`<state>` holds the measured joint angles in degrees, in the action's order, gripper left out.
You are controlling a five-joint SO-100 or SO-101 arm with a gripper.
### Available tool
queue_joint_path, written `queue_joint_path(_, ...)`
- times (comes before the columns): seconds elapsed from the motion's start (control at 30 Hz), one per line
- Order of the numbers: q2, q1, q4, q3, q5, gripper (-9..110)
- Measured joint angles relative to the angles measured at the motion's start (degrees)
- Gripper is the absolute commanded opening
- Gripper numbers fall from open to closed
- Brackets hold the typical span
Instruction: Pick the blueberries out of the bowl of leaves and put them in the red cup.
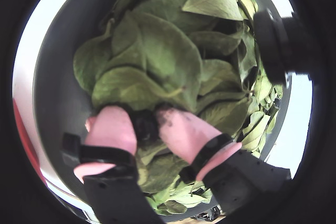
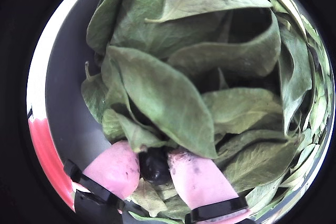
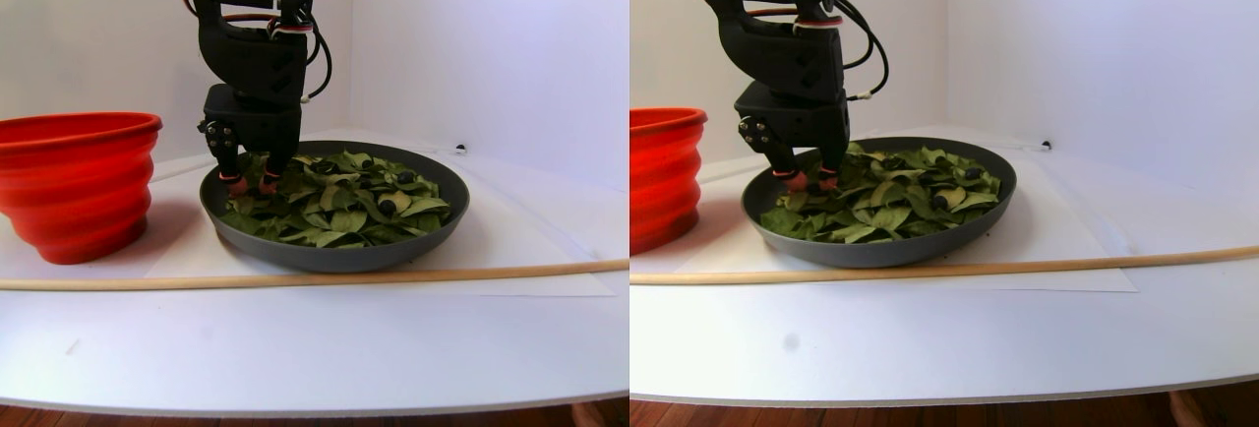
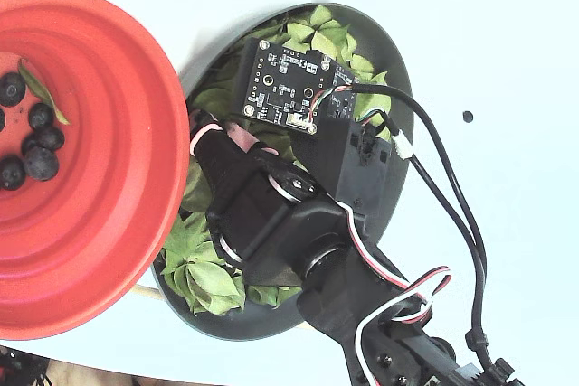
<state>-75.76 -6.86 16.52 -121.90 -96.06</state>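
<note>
My gripper (image 2: 155,156) reaches down into the dark grey bowl (image 2: 68,114) at its side nearest the red cup. Its pink fingertips (image 1: 113,127) are shut on one blueberry (image 2: 153,165), which also shows as a dark berry (image 1: 144,128) in the other wrist view. Green leaves (image 1: 157,56) fill the bowl and press against the fingers. In the stereo pair view the gripper (image 3: 251,183) stands upright in the bowl (image 3: 334,255), and more blueberries (image 3: 389,208) lie among the leaves. The red cup (image 4: 118,178) beside the bowl holds several blueberries (image 4: 41,162) and one leaf (image 4: 41,88).
A thin wooden stick (image 3: 295,277) lies across the white table in front of the bowl and the cup (image 3: 79,181). A tiny black speck (image 4: 467,117) sits on the table beyond the bowl. White walls close the back.
</note>
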Motion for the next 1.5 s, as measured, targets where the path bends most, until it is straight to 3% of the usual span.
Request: queue_joint_path(1.5,-17.58,-2.55,-10.99,-6.59,2.55,9)
